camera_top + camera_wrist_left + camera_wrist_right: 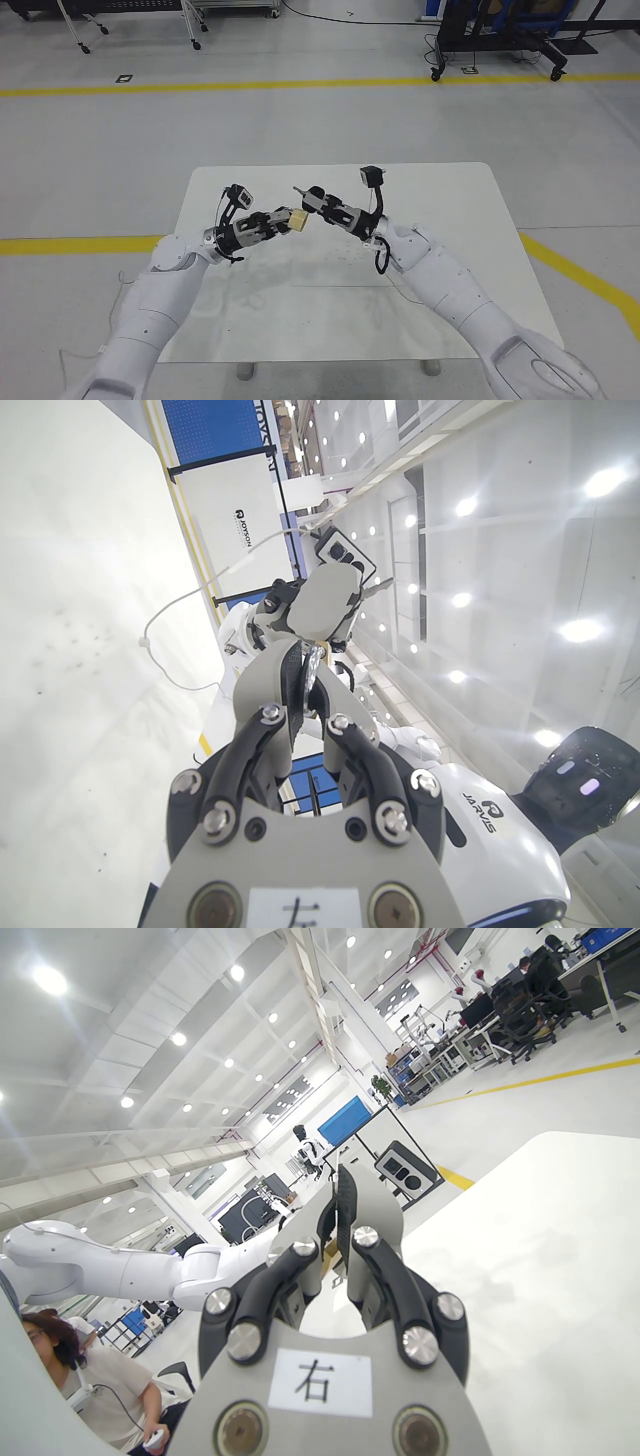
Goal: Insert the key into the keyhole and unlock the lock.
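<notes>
Gripping the lock [297, 218], left hand [311, 680] faces right hand [310, 196], apparently pinching the key [378, 587], above table [450, 200].

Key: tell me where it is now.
In the top view the key sticks out of the right gripper, above the middle of the table, close to the lock held by the left gripper.
</notes>
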`<action>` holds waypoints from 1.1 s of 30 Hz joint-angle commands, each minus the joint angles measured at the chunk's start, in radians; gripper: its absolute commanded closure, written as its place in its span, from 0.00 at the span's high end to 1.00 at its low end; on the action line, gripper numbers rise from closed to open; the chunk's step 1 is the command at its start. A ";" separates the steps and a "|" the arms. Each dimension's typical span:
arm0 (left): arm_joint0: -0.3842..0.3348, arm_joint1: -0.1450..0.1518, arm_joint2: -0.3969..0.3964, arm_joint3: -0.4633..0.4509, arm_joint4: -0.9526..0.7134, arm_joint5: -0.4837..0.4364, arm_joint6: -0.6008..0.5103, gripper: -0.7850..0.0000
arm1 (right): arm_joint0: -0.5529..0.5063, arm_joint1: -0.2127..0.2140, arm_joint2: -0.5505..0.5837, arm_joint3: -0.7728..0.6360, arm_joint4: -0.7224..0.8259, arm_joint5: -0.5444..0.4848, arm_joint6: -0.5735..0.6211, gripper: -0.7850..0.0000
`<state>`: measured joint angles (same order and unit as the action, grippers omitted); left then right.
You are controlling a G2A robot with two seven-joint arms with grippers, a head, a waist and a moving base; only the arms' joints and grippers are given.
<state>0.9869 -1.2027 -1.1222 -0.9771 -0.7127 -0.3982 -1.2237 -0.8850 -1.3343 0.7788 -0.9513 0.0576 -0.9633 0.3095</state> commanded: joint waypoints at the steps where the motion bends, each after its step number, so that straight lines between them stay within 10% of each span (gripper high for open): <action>1: -0.005 -0.002 0.004 0.004 0.000 0.001 0.001 0.00 | -0.002 -0.002 -0.005 -0.002 0.009 -0.018 0.017 0.00; 19: -0.023 -0.004 0.005 0.015 0.050 0.036 0.056 0.00 | -0.057 0.026 0.076 -0.081 0.106 -0.049 0.099 0.00; 26: -0.060 -0.019 0.001 -0.011 -0.076 0.442 0.301 0.00 | -0.108 0.036 0.119 -0.134 0.013 0.024 0.035 0.00; 33: -0.097 -0.041 0.037 -0.017 -0.120 0.486 0.333 0.00 | -0.203 0.053 0.143 -0.238 0.062 0.122 0.082 0.00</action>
<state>0.8895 -1.2437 -1.0852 -0.9949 -0.8306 0.0891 -0.8890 -1.0888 -1.2815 0.9225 -1.1906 0.1227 -0.8401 0.3967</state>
